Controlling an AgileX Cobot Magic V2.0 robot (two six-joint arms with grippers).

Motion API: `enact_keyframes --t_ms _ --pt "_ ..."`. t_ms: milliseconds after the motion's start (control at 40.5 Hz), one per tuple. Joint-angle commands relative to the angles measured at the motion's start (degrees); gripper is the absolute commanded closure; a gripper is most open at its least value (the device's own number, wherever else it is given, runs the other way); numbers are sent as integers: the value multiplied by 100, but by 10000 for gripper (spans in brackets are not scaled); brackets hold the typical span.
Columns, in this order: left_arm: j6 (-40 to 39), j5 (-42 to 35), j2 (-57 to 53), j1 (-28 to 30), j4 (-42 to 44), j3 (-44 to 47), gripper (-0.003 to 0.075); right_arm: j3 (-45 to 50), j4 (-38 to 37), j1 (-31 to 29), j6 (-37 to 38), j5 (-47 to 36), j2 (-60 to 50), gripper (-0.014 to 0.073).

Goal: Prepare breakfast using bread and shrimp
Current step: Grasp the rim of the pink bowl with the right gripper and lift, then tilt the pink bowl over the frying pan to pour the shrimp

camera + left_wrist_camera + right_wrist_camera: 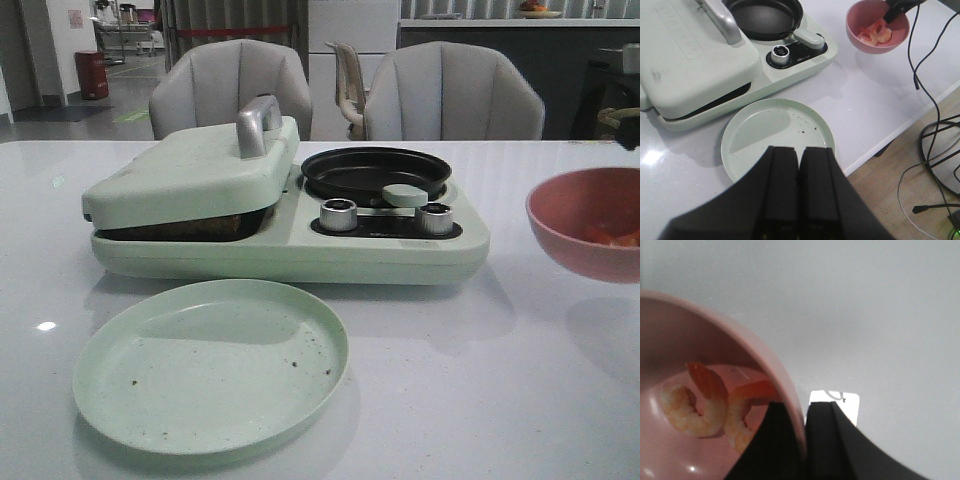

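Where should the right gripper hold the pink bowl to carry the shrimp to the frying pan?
On the pink bowl's thin upright rim, from above, one finger inside and one outside, as the right gripper already straddles it. The wall is thin enough to span, and the curled shrimp lie clear of that edge.

White table [560, 400]: breakfast maker [290, 215], green plate [210, 365].

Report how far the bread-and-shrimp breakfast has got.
Done: the sandwich press lid is down, with something dark in the gap, possibly the bread. In hand: the right gripper is shut on the pink bowl rim, the shrimp inside it. Left: the frying pan and green plate hold no food. The left gripper is shut, holding nothing.
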Motion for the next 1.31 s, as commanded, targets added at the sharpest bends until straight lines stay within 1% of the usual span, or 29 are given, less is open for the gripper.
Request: enact_keyframes --t_ms 0,123,222,296,444,568,691,790,987,1209,1283 --pt "4 -292 -14 -46 -260 -153 619 -160 -142 169 -125 -339 -683 558" --pt "4 -292 -14 -46 -260 -153 619 -160 -603 500 -119 -677 -1119 557" --pt "4 -292 -14 -46 -260 -153 619 -175 -1161 883 -14 -933 -1328 550" --pt "4 -292 -14 -46 -260 -153 619 -322 -1654 1131 371 -915 -1334 550" --pt "4 -292 -14 -46 -260 -153 619 -755 -3086 1762 1365 -859 -1222 550" --pt "4 -292 -14 -46 -260 -153 619 -1273 -4479 2339 2119 -448 -900 550" --pt "4 -292 -14 -46 -260 -153 619 -1786 -5767 2895 2644 74 -419 550" --pt "4 -292 -14 -46 -260 -153 619 -2130 -6607 3203 2991 330 -72 550" --pt "4 -292 -14 -46 -260 -153 619 -2792 -7944 3705 3451 654 623 550" --pt "4 -292 -14 -46 -260 -153 619 -3276 -9061 3964 3481 797 1333 550" --pt "4 -292 -14 -46 -260 -153 619 -3422 -9463 4006 3481 965 1573 550"
